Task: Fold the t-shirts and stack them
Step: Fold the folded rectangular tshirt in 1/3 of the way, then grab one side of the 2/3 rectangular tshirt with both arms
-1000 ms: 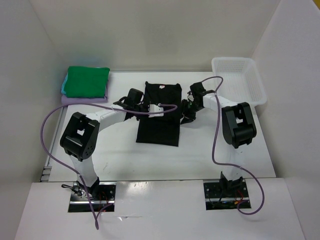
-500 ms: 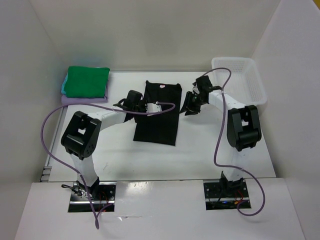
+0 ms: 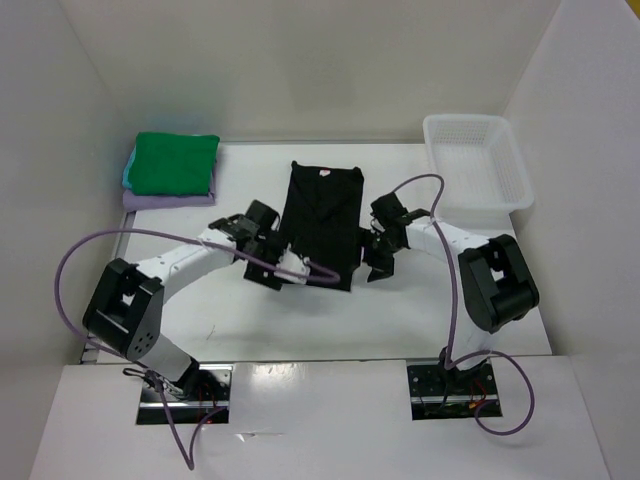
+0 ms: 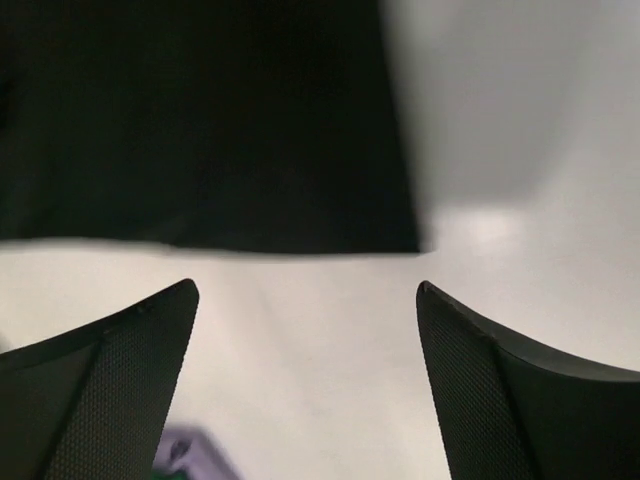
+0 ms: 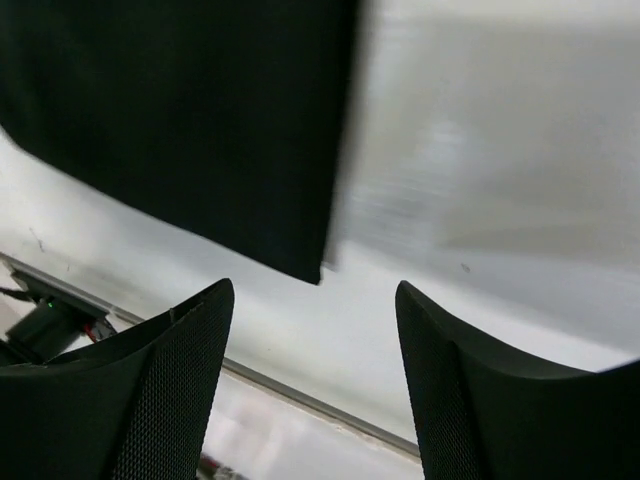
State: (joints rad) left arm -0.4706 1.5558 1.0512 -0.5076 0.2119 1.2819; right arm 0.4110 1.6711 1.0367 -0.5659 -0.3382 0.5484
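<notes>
Black cloth, the long folded black t-shirt (image 3: 320, 222), lay flat mid-frame in the top view, its red-tagged collar toward the back wall. In both wrist views it was blurred and cut off by the upper and left frame edges, so only a lower corner showed (image 4: 200, 120) (image 5: 180, 120).

At upper left the bright green folded t-shirt (image 3: 177, 163) covered the stack. Of the turquoise blue t-shirt (image 3: 128, 174) only a sliver showed at the left side, and of the lavender purple t-shirt (image 3: 165, 200) only a band along the near edge.

The left gripper (image 3: 287, 270) (image 4: 305, 287) sat at the black shirt's lower left corner. Its fingers (image 4: 120, 390) were spread wide with bare white table (image 3: 420, 310) between them, short of the hem. The right gripper (image 3: 378, 262) (image 5: 312, 287) stood just beside the lower right corner, less widely open and holding nothing.

Open tabletop ran below the shirt and on both sides. The white plastic mesh bin (image 3: 480, 165) stood at upper right, well apart. A looping purple cable (image 3: 80, 260) trailed from the left arm.
</notes>
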